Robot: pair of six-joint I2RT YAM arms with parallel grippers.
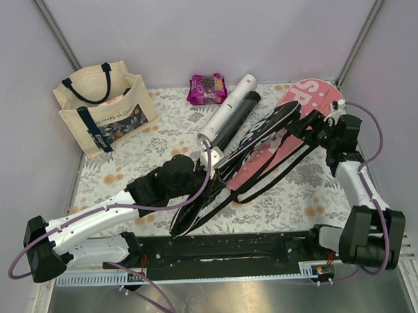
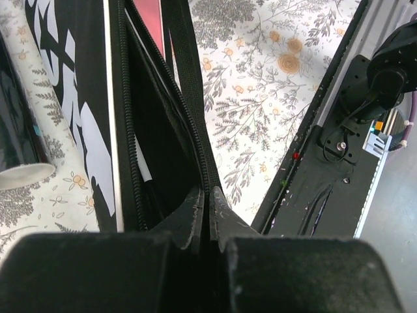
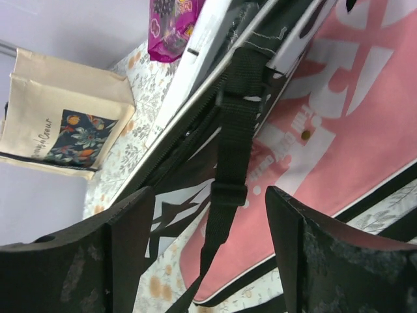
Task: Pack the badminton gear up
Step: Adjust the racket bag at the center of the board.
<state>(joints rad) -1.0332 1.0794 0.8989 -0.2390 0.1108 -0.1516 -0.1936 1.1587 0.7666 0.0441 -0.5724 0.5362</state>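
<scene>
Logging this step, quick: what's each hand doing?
Left hand: closed on the black cover at its zipper edge.
Right hand: open, astride the strap, holding nothing.

You see the black cover [image 1: 263, 130], its zip open, lying partly on the pink cover [image 1: 310, 100], both pointing to two o'clock. The white tube [image 1: 228, 107] and the black tube [image 1: 240, 115] lie together on their ten o'clock side.

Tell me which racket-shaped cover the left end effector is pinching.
The black fabric racket-shaped cover with white streaks: the left end effector is shut on its zipper edge. The pink fabric cover lies beneath.
</scene>
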